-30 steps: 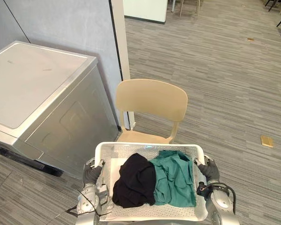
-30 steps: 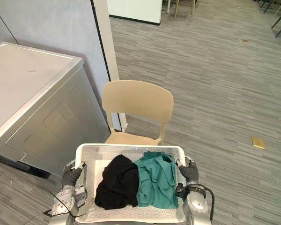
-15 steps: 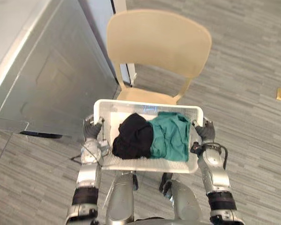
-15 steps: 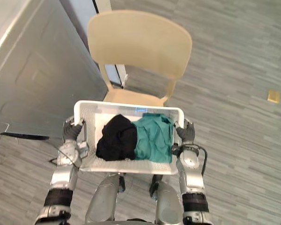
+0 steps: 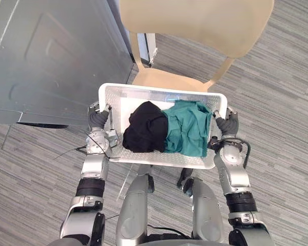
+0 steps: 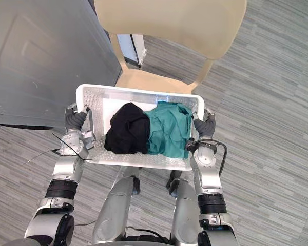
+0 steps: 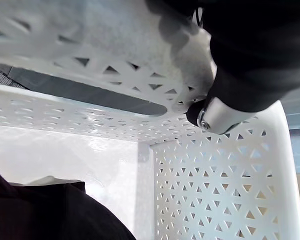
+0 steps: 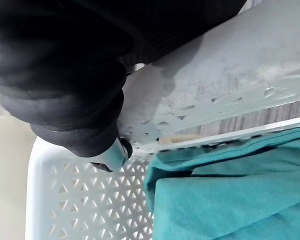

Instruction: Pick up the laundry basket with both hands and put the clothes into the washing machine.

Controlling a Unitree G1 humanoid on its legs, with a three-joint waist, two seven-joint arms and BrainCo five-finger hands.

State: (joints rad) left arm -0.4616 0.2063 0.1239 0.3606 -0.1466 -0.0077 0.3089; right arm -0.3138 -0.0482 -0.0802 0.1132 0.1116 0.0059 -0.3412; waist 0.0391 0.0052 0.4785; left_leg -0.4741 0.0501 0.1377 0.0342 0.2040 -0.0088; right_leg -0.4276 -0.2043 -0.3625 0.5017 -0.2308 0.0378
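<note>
**White plastic laundry basket (image 5: 143, 93) held up at both short ends**

White and rectangular, the basket has rounded corners, walls pierced all over with small triangular holes, a solid smooth floor and a long handle slot under the rim at each short end. Two pieces of clothing lie in it side by side and touching. A crumpled black garment (image 5: 143, 129) is on the robot's left, and a teal-green garment (image 5: 188, 128), loosely folded, is on its right. Bare white basket floor shows beside the black one.

The basket hangs level in front of the robot, clear of the floor. The left hand (image 5: 97, 119) is curled round the left end's rim, with one silver finger (image 7: 217, 114) hooked in beside the handle slot. The right hand (image 5: 227, 123) is closed the same way on the right end, a dark fingertip (image 8: 111, 156) pressed against the perforated wall just beside the teal cloth.

The basket is over the seat of a beige plastic chair (image 5: 195, 20); whether they touch cannot be told. A silver-grey metal washing machine (image 5: 56, 56) stands to the left of the chair. Grey wood-plank flooring (image 5: 287, 128) lies all around.
</note>
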